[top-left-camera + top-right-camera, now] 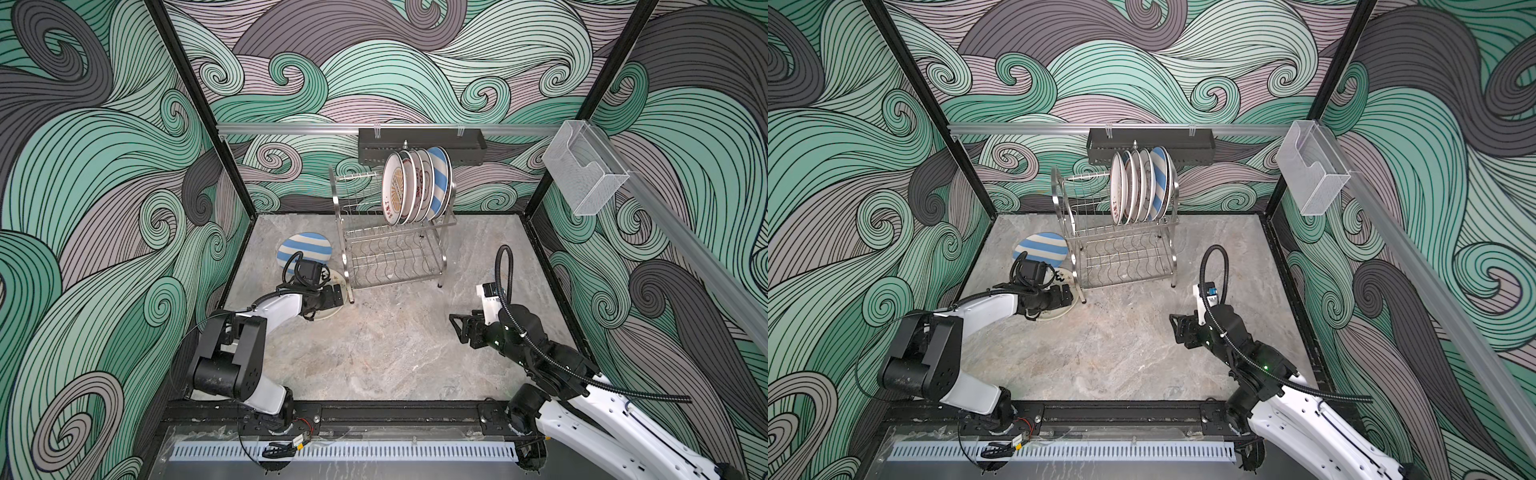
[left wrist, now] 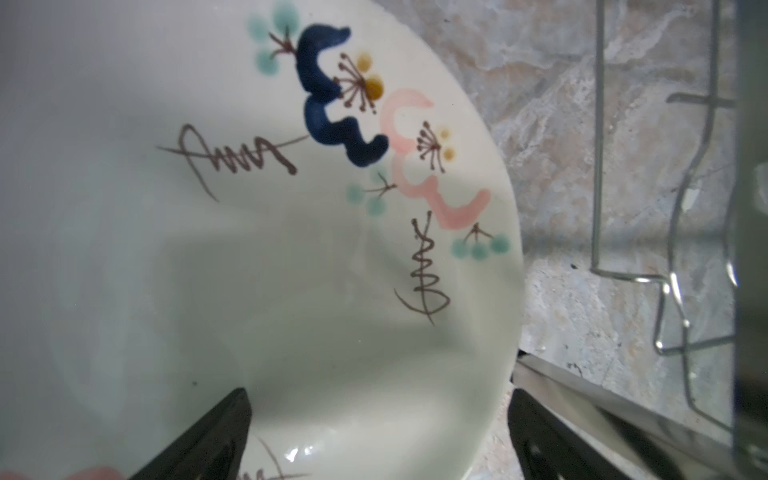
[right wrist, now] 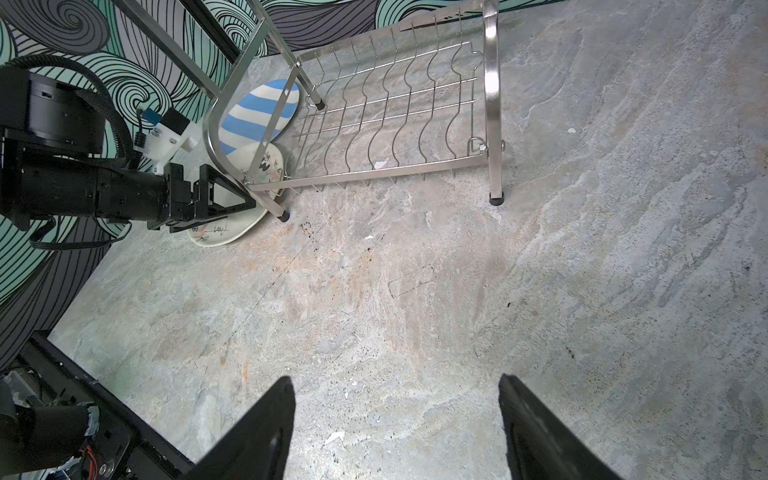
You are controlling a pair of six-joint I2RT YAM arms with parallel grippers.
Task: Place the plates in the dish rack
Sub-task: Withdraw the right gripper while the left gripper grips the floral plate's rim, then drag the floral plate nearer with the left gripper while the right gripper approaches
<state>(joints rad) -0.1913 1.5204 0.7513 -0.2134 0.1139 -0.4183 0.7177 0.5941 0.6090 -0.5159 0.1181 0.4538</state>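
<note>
1. Right gripper [image 1: 456, 328] [image 1: 1177, 328] [image 3: 395, 379]: toward the front right of the tabletop [image 1: 374, 357]. Jaws wide apart with nothing between them, only bare stone-patterned surface below.

2. Left gripper [image 1: 334, 296] [image 1: 1064, 296] [image 2: 378, 395]: left of centre, just off the front left leg of the rack. Jaws spread, one finger [image 2: 208, 440] over the face of a plate and the other beyond its rim. Not clamped on it.

3. Floral plate [image 1: 328, 316] [image 1: 1054, 316] [image 2: 291, 291] [image 3: 224, 237]: cream, with navy and pink brush strokes, teal dots and brown scribbles. It lies face up on the tabletop under the left gripper, beside the rack's left end.

4. Striped plate [image 1: 305, 247] [image 1: 1040, 245] [image 3: 257, 112]: blue and white, on the tabletop toward the left edge, just behind the floral plate. Whether the two touch cannot be told.

5. Dish rack [image 1: 395, 257] [image 1: 1125, 259] [image 3: 395, 104]: two-tier steel wire, standing at the middle of the back edge.

6. Upright plates [image 1: 415, 187] [image 1: 1140, 187]: a close row slotted at the right end of the rack's upper tier. The sunburst plate [image 1: 394, 193] is leftmost and a second striped plate [image 1: 440, 183] is near the right end.

7. Black perforated tray [image 1: 419, 143]: hung on the back wall rail, above the rack.

8. Clear plastic box [image 1: 586, 172]: on the right wall rail, by the back right corner.
</note>
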